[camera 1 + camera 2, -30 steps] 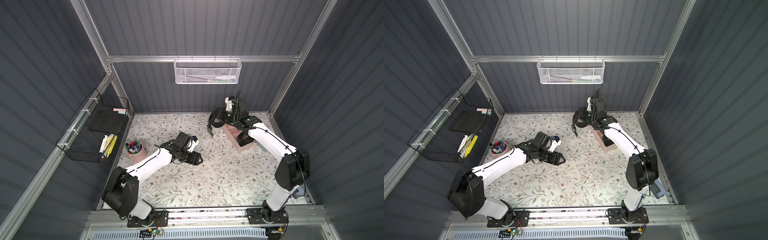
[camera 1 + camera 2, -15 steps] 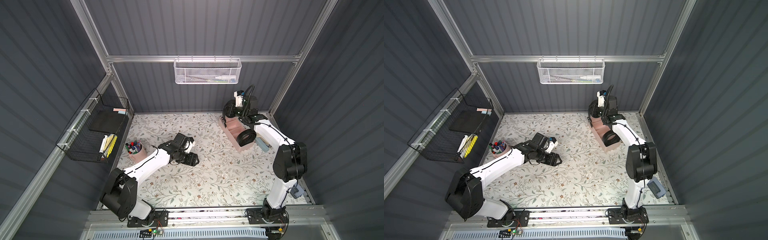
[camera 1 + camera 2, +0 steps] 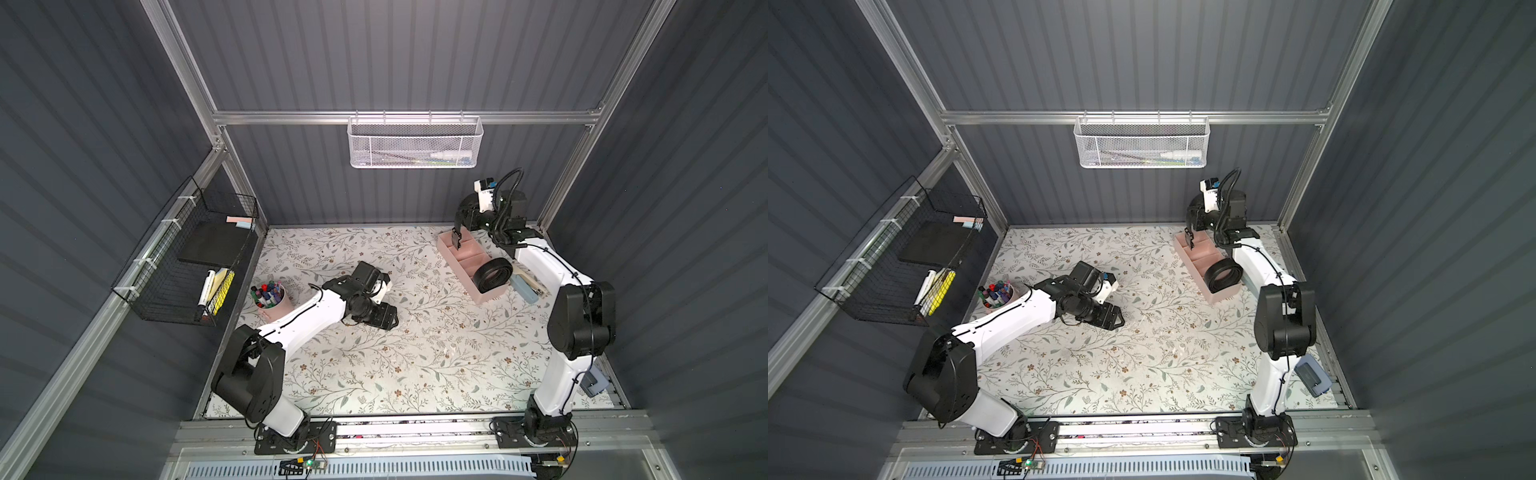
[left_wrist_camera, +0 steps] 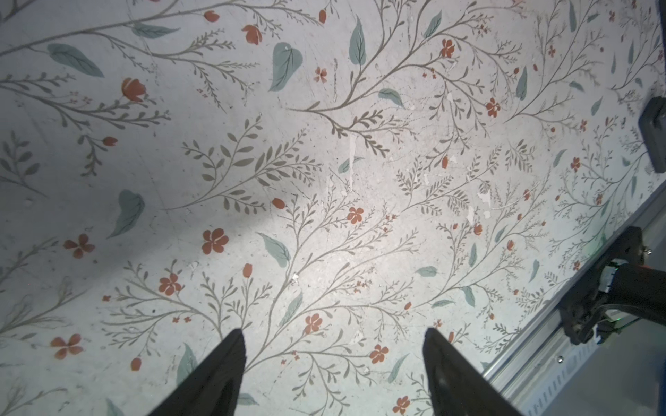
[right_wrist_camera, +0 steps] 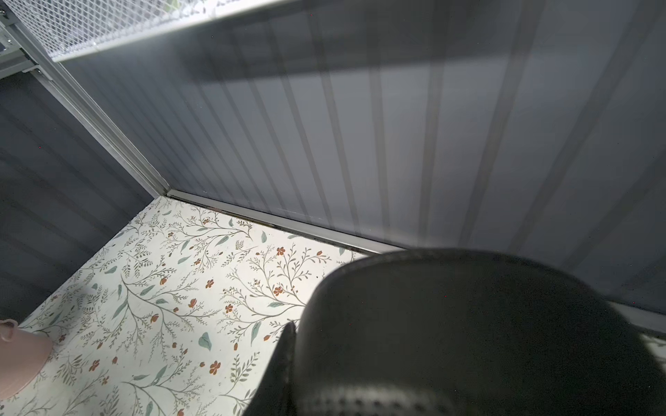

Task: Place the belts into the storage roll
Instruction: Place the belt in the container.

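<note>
Storage roll (image 3: 457, 272) lies at mat's far right. Coiled belt (image 3: 480, 279) seated at its near end, placement judged done. Right gripper (image 3: 457, 240) clamped on second belt (image 5: 468, 324) above far compartments, likely for lowering. Left gripper (image 4: 331, 335) jaws apart, empty, low over floral mat (image 3: 415, 353), clear of work. Grey ribbed walls (image 3: 415, 62) enclose cell.

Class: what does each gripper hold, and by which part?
Right gripper grips a belt by its strap, exact spot hidden. Left gripper holds nothing.

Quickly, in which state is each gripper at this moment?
Left gripper: open, holding nothing.
Right gripper: closed, holding a black belt.
</note>
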`<state>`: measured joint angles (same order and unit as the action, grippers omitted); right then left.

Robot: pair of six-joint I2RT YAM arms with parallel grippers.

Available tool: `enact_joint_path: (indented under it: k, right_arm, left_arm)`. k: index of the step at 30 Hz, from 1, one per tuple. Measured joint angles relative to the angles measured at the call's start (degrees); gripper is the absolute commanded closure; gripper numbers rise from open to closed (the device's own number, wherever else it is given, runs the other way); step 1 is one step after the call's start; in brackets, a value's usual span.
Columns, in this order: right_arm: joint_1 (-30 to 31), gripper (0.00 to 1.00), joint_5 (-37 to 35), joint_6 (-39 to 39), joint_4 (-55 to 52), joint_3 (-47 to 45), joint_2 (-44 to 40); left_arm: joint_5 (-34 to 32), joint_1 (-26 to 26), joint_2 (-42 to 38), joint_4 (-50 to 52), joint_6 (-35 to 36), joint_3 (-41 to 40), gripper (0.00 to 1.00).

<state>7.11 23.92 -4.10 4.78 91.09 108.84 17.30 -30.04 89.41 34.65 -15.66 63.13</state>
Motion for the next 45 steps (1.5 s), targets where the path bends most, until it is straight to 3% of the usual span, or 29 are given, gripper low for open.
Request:
enact_joint_path:
  k: [26,45]
  right_arm:
    - [-2.56,1.0,2.82,22.27,-8.28,4.85,2.69]
    - [-3.61,1.0,2.71,25.81,-9.57,3.72,7.28]
  left_arm:
    - [-3.45,0.15,1.44,-3.74,4.72,1.64,0.01]
    - [-3.45,0.15,6.08,-3.72,6.25,4.92,0.01]
